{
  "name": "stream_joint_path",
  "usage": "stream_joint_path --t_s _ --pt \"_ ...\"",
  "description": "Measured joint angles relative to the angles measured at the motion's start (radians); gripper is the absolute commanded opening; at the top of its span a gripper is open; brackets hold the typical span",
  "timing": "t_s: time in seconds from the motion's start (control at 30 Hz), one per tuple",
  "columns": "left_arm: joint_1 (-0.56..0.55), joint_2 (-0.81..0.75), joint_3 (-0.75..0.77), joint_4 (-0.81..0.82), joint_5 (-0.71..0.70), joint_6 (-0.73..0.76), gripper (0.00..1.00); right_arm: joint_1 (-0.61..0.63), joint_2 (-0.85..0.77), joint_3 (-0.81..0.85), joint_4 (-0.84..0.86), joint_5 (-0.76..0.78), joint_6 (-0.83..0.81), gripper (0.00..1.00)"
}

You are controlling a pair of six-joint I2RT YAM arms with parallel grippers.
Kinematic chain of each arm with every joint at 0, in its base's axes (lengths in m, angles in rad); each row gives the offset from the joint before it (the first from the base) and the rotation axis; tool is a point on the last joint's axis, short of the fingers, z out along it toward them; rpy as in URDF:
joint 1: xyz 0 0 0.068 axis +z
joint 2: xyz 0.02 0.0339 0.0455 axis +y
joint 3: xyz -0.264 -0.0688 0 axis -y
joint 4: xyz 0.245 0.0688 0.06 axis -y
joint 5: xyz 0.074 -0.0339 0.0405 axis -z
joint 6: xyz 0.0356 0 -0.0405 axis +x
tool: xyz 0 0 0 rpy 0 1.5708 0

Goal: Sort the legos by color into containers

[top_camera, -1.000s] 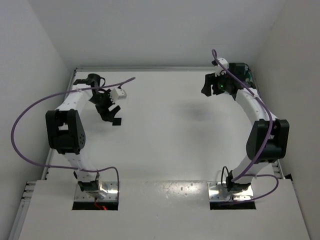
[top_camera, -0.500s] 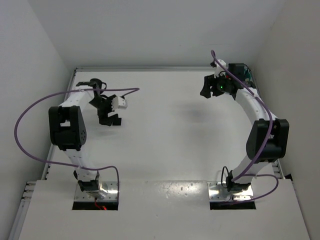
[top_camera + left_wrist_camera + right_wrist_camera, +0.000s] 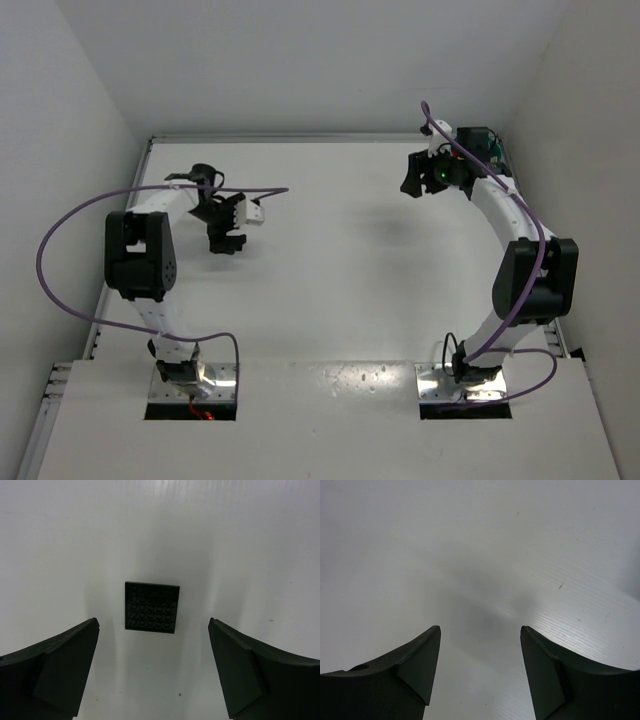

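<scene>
White table [image 3: 340,270] inside white walls | left gripper [image 3: 226,238]: fingers spread wide, far-left | black lego plate [image 3: 152,607]: flat on table, in line between those fingers, touching neither | right gripper [image 3: 480,630]: spread wide above table, far-right, holding nothing

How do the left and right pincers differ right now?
Left pincer hangs over a black studded plate lying flat on the table; right pincer has only bare table below it. Left pincer is at the table's left side, mid-depth; right pincer is near the far right corner. Both are open, holding nothing.
</scene>
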Motion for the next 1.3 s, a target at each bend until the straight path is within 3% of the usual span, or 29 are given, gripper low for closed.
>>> stream_joint_path --t_s 0.47,0.7,0.8,0.9,1.03,1.2,1.3 --pt "-0.023 0.076 -0.002 0.082 -0.050 0.011 0.94 0.000 0.000 0.000 -0.003 0.001 0.000 0.66" --pt "-0.026 0.089 -0.008 0.100 -0.064 0.003 0.86 0.000 0.009 0.017 -0.014 0.001 0.000 0.66" --pt "-0.026 0.086 -0.015 0.101 -0.068 0.001 0.76 0.000 0.019 0.027 -0.014 0.001 -0.001 0.66" --pt "-0.026 0.077 -0.030 0.104 -0.075 0.002 0.60 0.000 0.026 0.030 -0.014 0.000 0.000 0.66" --pt "-0.026 0.067 -0.045 0.106 -0.080 0.005 0.50 0.000 0.032 0.030 -0.014 -0.021 0.014 0.66" --pt "-0.026 0.064 -0.049 0.114 -0.072 -0.017 0.16 0.002 0.032 0.030 0.002 -0.095 0.100 0.66" --pt "-0.028 0.064 -0.047 0.121 -0.065 -0.058 0.13 0.008 0.032 0.029 0.037 -0.153 0.186 0.66"
